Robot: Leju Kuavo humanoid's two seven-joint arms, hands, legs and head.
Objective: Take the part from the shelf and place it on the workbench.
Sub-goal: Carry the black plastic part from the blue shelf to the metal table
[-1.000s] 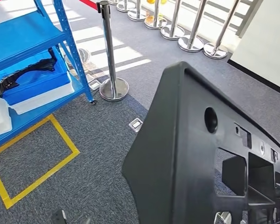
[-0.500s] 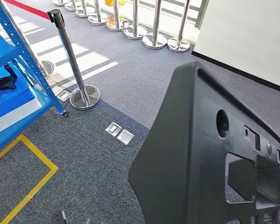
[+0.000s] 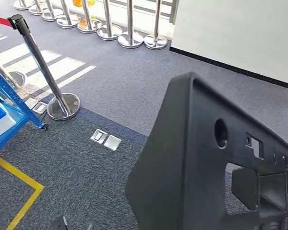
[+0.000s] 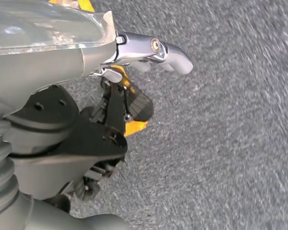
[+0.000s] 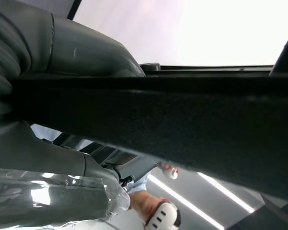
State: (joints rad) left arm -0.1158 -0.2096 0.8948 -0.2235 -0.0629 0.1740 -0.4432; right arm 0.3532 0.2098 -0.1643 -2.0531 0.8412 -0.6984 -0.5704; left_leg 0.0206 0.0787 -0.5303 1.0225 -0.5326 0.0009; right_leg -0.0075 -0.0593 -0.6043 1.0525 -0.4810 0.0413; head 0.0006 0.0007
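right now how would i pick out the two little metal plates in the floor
Start from the tilted chrome post with the round base, standing left on the grey carpet. Just right of that base and a little nearer, where the carpet turns darker, two small square metal plates lie flat side by side. They are sunk flush into the floor, unlike the upright posts farther back.

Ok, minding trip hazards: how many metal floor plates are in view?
4 plates: two side by side on the carpet, two by the blue shelf's foot. The black part may hide others.
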